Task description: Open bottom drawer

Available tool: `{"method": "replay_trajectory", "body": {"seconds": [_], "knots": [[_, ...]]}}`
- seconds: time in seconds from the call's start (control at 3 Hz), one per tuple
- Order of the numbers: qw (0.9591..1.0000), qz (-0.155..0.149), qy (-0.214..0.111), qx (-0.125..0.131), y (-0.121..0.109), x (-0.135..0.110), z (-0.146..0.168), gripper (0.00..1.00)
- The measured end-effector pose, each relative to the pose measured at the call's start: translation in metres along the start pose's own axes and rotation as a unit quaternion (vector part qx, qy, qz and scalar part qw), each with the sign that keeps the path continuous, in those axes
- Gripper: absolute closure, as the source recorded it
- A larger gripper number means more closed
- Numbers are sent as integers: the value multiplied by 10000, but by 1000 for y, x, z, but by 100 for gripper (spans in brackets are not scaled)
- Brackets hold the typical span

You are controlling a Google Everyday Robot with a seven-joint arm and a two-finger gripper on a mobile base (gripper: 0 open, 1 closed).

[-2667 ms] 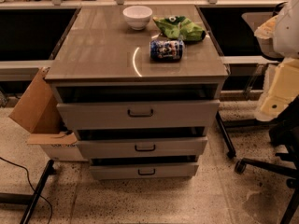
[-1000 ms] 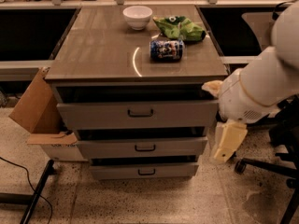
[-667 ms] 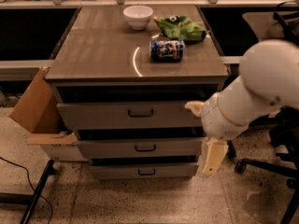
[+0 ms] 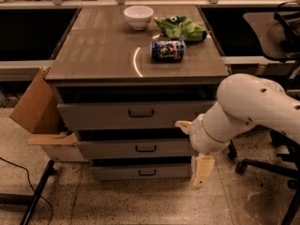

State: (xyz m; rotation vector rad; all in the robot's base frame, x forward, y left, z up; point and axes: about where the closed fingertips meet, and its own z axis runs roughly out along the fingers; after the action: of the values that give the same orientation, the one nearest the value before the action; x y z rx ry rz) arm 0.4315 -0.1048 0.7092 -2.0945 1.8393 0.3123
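Observation:
The bottom drawer (image 4: 122, 172) is the lowest and smallest-looking of three grey fronts, with a small black loop handle (image 4: 147, 172) at its centre. It sits nearly flush under the middle drawer. My white arm (image 4: 243, 109) reaches in from the right and bends down in front of the cabinet's right side. My cream-coloured gripper (image 4: 202, 171) hangs pointing down at the right end of the bottom drawer front, to the right of the handle and apart from it.
The mid-sized drawer (image 4: 140, 148) and the tall top drawer (image 4: 136, 114) sit above. A white bowl (image 4: 138, 16), a green bag (image 4: 180, 28) and a blue can (image 4: 168, 49) lie on the cabinet top. A cardboard box (image 4: 40, 111) stands at the left, a chair base (image 4: 262, 165) at the right.
My arm has swung in from the right edge, moving left and down, so the gripper now hangs by the right end of the bottom drawer. The drawers have not moved.

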Motion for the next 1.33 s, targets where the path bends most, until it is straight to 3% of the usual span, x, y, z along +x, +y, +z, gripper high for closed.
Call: {"method": "replay_trajectory", "body": {"seconds": [0.33, 0.67, 1.0, 1.33], "knots": [[9996, -120, 250, -81, -2, 8, 20, 0], [9966, -309, 716, -252, 1, 41, 79, 0], [9946, -351, 927, -294, 6, 87, 133, 0], [9959, -225, 766, -417, 18, 126, 205, 0]]}}
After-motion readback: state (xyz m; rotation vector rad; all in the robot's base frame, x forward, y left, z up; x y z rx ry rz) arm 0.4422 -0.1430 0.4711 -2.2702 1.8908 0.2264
